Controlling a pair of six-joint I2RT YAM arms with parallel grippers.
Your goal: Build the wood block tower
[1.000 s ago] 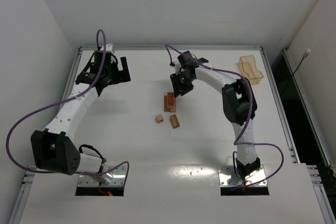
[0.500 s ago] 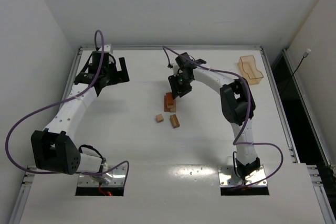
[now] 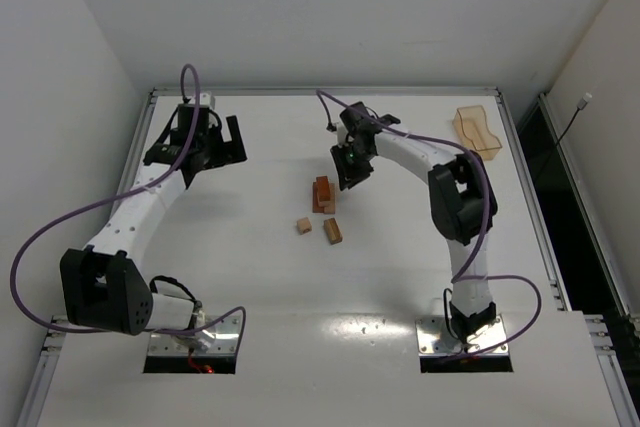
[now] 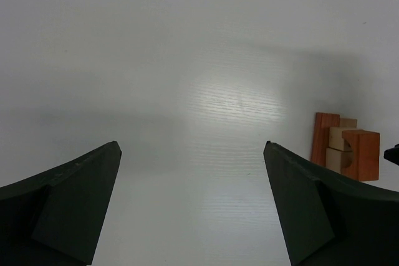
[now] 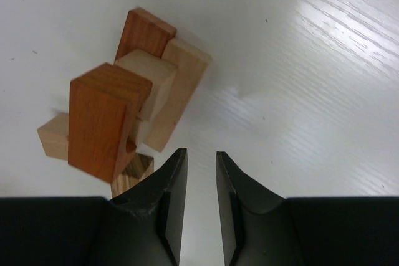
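R gripper (image 5: 201, 154) jaws nearly together, slim gap, nothing btwn; wood block tower (image 5: 159, 85) just ahead-left of it, nearest reddish bar (image 5: 100, 123) lying across top of tan blocks. L gripper (image 4: 192, 144) wide apart.

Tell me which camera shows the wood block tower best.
Right wrist view: the wood block tower is close and large, tan and reddish blocks distinct. Top external shows it tiny at mid-table; left wrist catches it small at its right edge.

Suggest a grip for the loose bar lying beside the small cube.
Take the loose bar across its two long sides at mid-length, from straight above: it lies flat, apart from the small cube and the tower, so both sides look free.
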